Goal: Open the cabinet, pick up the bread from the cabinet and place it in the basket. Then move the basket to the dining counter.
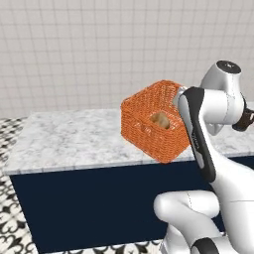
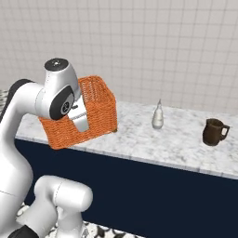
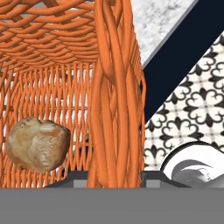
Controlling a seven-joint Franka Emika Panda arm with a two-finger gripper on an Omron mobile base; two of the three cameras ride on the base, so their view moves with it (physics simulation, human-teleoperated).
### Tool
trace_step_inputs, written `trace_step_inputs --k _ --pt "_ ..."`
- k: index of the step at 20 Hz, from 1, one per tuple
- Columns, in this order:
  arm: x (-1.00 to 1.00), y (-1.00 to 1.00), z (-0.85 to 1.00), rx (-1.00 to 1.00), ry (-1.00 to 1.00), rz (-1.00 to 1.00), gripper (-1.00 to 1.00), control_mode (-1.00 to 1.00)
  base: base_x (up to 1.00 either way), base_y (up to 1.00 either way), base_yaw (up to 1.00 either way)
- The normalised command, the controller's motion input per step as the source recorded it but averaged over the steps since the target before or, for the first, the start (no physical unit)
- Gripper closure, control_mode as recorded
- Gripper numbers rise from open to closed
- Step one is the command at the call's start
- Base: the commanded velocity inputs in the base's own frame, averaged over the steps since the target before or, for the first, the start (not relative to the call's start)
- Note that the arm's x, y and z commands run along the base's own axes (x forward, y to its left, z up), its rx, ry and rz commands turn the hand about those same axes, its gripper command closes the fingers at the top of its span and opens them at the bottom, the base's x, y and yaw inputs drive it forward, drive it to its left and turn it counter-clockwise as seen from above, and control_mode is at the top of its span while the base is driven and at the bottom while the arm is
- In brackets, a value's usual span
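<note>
You are looking at the orange basket [image 1: 149,121] at centre frame in the left base view, tilted so one lower corner juts past the near edge of the dining counter [image 1: 69,139]. The marble top runs across the middle of the picture above its dark navy panel, with patterned floor tile at the lower left. Through the woven mesh you can make out the bread [image 1: 160,119], a tan bun lying inside the basket near its right side.

In the right base view the basket [image 2: 95,109] sits at left of centre, partly behind the white arm, its underside tipped over the counter [image 2: 153,144] edge. Further right on the marble stand a small pale bottle [image 2: 158,116] and, near the right edge, a dark brown mug [image 2: 214,132], both well apart from the basket.

In the hand view the gripper [image 3: 116,181] at bottom centre straddles a thick braided section of the basket wall [image 3: 114,96], its jaws part-way closed and clamped on that wall, one fingertip to each side. The bread [image 3: 37,143] rests at lower left, inside the basket on the far side of the gripped wall. The counter's marble and navy panel cut diagonally through the upper right.
</note>
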Motion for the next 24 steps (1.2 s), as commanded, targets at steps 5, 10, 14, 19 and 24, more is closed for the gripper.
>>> trace_step_inputs --k 5,10,14,19,24 --pt "0.0 0.0 0.0 0.0 0.0 0.0 1.0 1.0 0.61 0.13 0.0" --pt "0.0 0.0 0.0 0.0 0.0 0.0 1.0 1.0 0.44 0.04 0.0" --pt "0.32 0.06 -0.19 0.03 0.01 0.0 1.0 -1.0 0.0 0.01 0.0" --pt "0.97 0.59 -0.68 0.07 0.03 0.0 1.0 -1.0 0.0 0.0 0.0" --pt "0.81 0.85 -0.51 0.0 0.0 0.0 1.0 -1.0 0.0 0.0 0.0"
